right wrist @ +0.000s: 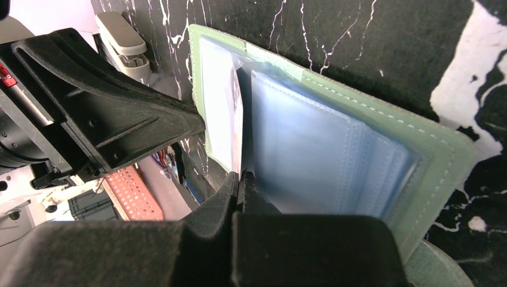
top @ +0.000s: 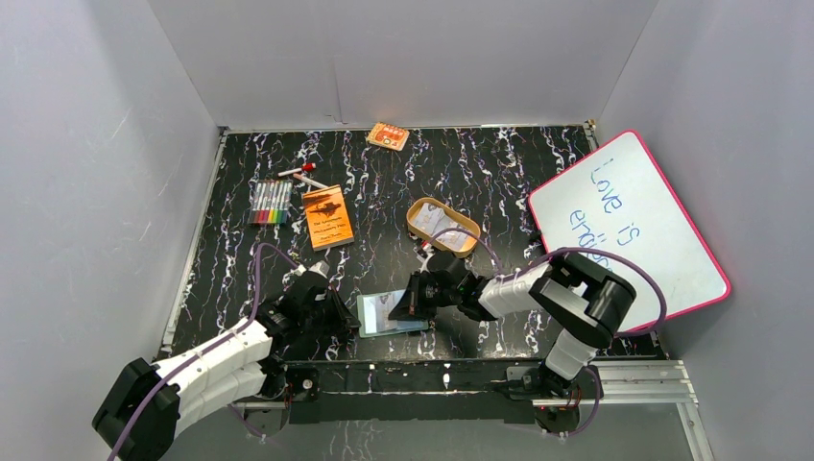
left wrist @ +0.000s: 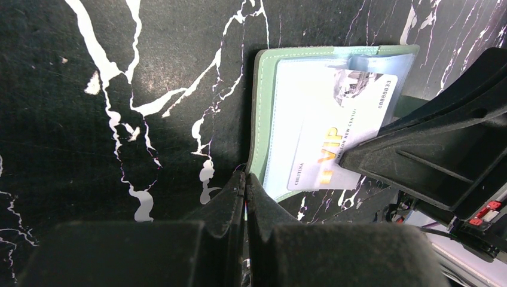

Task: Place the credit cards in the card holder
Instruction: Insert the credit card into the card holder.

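Note:
The sage-green card holder (top: 379, 314) lies open near the table's front edge, with its pale blue sleeves (right wrist: 311, 149) showing. My left gripper (left wrist: 246, 179) is shut on the holder's green cover edge (left wrist: 261, 113). My right gripper (right wrist: 241, 176) is shut on a pale credit card with gold "VIP" print (left wrist: 335, 137), which lies slanted and partly inside a clear sleeve. The card shows edge-on in the right wrist view (right wrist: 230, 119). More pale cards (top: 445, 225) lie in the tan oval tray (top: 420, 213) behind the right gripper (top: 415, 298).
An orange booklet (top: 327, 216), a row of coloured markers (top: 271, 203) and a red-tipped pen (top: 299, 173) lie at the back left. A small orange-and-white packet (top: 388, 136) sits at the back wall. A pink-rimmed whiteboard (top: 629, 230) leans at the right.

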Controlling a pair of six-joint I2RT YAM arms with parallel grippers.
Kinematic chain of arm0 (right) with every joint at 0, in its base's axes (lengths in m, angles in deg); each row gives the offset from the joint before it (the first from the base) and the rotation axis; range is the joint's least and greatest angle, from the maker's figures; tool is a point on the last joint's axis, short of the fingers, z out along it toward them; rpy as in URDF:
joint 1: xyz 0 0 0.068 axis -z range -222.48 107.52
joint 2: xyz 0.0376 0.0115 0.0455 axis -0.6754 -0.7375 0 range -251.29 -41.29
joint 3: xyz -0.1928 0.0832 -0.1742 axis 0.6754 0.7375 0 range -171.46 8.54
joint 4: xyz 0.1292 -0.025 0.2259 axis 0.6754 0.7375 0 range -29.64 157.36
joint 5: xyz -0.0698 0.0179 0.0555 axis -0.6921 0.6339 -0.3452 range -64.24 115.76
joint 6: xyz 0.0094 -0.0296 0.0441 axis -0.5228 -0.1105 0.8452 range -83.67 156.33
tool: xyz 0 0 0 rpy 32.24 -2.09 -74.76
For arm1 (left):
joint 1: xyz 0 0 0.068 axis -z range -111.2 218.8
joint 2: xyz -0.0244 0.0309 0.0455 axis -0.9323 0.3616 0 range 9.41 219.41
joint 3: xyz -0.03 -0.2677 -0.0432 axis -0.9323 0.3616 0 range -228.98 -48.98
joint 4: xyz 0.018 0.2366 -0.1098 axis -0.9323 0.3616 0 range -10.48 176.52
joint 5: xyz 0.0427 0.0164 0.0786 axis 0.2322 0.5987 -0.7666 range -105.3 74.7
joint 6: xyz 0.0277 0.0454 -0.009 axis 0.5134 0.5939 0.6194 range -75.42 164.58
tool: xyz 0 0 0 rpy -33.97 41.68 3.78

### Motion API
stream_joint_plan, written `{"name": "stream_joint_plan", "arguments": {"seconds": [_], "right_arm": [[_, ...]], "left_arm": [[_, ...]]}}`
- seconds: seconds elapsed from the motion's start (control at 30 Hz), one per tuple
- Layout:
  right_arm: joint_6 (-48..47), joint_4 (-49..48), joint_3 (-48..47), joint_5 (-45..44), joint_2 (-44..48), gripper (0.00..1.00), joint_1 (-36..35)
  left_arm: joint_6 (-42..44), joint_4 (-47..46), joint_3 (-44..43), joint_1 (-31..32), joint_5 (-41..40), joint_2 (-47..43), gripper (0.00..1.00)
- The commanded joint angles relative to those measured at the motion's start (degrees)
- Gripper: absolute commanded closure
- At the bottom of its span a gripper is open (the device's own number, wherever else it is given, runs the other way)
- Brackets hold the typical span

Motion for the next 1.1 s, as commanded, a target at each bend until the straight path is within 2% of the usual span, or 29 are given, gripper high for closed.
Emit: {"name": "stream_joint_plan", "arguments": {"seconds": [0.0,0.07,0.1,0.27,0.43,0.6,1.07], "right_arm": [[-1.08,-1.24,-1.92,0.54,-2.05,1.0,-0.97],[-1.2,-1.33,-2.16,0.77,-2.3,1.0,-1.12],[-1.21,-1.38,-2.17,0.74,-2.23,0.97,-1.16],[-0.71,0.62,-1.71,-1.11,0.44,0.71,-1.17],[-0.63,4.83,-2.36,-3.38,3.15,0.58,-1.23],[-1.65,7.64,-4.08,-3.95,3.43,0.53,-1.21],[-10.51,18.81,-14.2,-3.76,-2.23,0.53,-3.41]], "left_arm": [[0.4,1.42,1.08,0.27,-0.55,0.95,1.0],[0.36,1.36,1.13,0.23,-0.63,0.96,1.0],[0.36,1.38,1.05,0.22,-0.61,0.96,1.0],[0.4,1.78,0.96,0.25,-0.85,0.66,1.0],[0.3,2.37,0.95,0.28,-1.35,-0.16,1.0],[0.21,2.38,0.71,0.27,-1.32,-0.04,1.0],[0.4,-0.71,-0.09,0.28,-0.19,2.12,1.0]]}}
